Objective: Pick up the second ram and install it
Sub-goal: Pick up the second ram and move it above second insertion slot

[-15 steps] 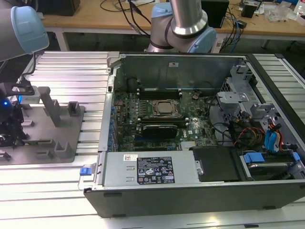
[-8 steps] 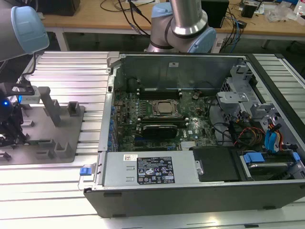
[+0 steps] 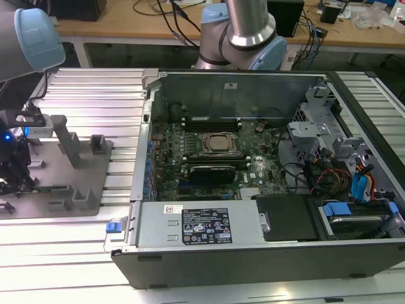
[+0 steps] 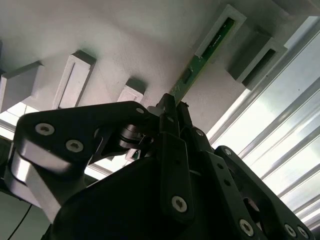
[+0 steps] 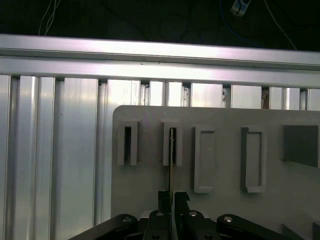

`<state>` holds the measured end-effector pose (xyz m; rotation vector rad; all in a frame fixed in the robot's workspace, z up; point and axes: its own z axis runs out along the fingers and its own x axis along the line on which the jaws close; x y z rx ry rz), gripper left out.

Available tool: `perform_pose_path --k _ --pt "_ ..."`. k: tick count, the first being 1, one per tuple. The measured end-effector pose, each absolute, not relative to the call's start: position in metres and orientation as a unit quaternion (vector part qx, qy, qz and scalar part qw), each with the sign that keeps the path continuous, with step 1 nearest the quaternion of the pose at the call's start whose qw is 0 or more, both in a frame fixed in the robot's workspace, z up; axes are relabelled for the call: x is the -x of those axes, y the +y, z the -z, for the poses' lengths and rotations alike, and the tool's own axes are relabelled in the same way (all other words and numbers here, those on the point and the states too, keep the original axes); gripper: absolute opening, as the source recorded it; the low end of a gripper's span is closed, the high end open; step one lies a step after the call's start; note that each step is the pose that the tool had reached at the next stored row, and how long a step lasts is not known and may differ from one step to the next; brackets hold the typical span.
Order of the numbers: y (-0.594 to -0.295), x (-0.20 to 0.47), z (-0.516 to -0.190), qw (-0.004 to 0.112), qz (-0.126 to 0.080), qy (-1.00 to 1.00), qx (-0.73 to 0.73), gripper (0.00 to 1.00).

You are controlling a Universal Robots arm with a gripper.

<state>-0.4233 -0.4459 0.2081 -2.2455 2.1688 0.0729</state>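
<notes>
Green ram [image 4: 200,59] stands in its fixture slot [image 4: 240,14], the hand [image 4: 174,105] clenched on its free end; pick-up step, likely calling for a straight lift.

The second ram [image 5: 171,170] appears edge-on as a thin vertical line. One end sits in the slot of a grey holder block [image 5: 165,145]. The other end lies between the fingers [image 5: 164,199] of the claw [image 5: 171,199], which press against both of its faces. The holder block stands on a grey fixture plate [image 5: 145,195], in a row with a second slotted block [image 5: 121,145], a framed block [image 5: 204,159] and a further framed block [image 5: 253,160]. The plate lies on the ribbed aluminium counter [image 5: 60,150].
</notes>
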Motion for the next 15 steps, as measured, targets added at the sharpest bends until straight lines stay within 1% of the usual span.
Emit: perform_pose_path --k 1,2,8,15 --pt "-0.446 0.423 -0.208 0.009 -0.023 0.695 0.719 0.15" --pt "-0.446 0.423 -0.208 0.009 -0.023 0.694 0.719 0.09" --pt "-0.446 0.423 -0.208 0.010 -0.023 0.696 0.717 0.09" --pt "-0.446 0.423 -0.227 0.010 -0.023 0.696 0.717 0.09"
